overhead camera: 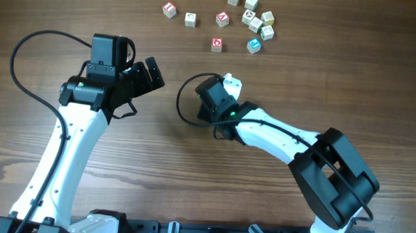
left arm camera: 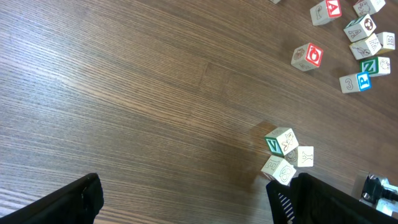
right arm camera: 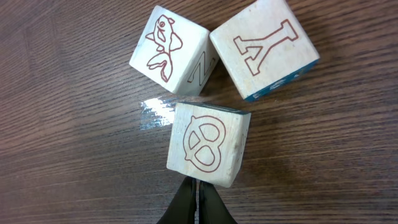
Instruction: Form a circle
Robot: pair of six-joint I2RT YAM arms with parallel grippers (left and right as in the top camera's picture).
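Your circle (left arm camera: 285,155), three letter cubes touching one another, sits on the desk (overhead camera: 353,74) near its middle. Your right tool (right arm camera: 196,202) is just near of it, fingers pressed together at the pretzel cube's edge. Your left tool (left arm camera: 193,190) is spread wide to the left. Looser cubes (overhead camera: 252,22) lie at the far side.

Overhead, the right gripper (overhead camera: 224,89) hides the circle (no cube of it shows)
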